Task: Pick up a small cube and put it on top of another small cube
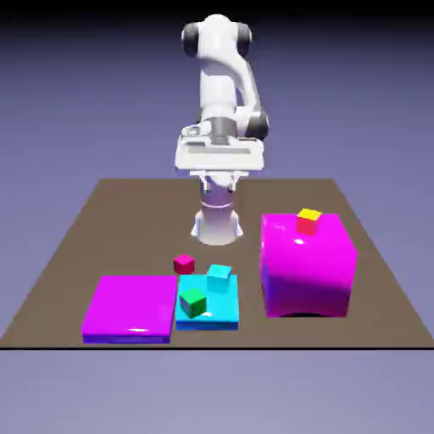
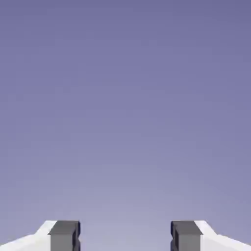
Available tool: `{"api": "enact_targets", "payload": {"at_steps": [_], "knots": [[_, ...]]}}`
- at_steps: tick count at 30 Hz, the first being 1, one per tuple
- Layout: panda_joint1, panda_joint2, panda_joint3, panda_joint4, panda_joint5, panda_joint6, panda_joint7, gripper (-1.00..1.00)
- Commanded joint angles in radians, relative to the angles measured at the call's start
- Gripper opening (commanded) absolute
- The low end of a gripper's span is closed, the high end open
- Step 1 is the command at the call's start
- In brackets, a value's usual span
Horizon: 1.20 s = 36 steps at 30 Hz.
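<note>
Showing only plain backdrop, the hand view has the gripper (image 2: 125, 238) spread wide, nothing between its tips. Arm (image 1: 219, 102): raised well above the table (image 1: 76, 229). Yellow-and-red cube (image 1: 310, 214) on the large magenta block (image 1: 307, 271). Green cube (image 1: 193, 302) and cyan cube (image 1: 219, 277) on cyan slab (image 1: 216, 318). Crimson cube (image 1: 184, 264) on table. Flat magenta slab (image 1: 130, 308) adjoining.

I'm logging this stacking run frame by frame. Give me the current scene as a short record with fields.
gripper: gripper open, nothing between its fingers, faces only backdrop
yellow-and-red cube: yellow-and-red cube sits atop the large magenta block
green cube: green cube on the cyan slab
cyan cube: cyan cube at the slab's far edge
crimson cube: crimson cube on the table
flat magenta slab: flat magenta slab, nothing on it
</note>
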Motion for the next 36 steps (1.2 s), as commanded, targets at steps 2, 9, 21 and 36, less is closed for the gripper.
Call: {"api": "enact_targets", "payload": {"at_steps": [2, 9, 21, 36], "knots": [[-0.017, 0.065, 0.0, -0.013, -0.087, -0.079, -0.033, 0.0], [-0.075, 0.292, -0.002, -0.057, -0.391, -0.354, -0.147, 0.0], [-0.137, 0.642, -0.068, -0.072, -0.832, -0.505, -0.129, 0.0], [-0.127, 0.498, -0.003, -0.097, -0.666, -0.603, -0.249, -1.0]]}}
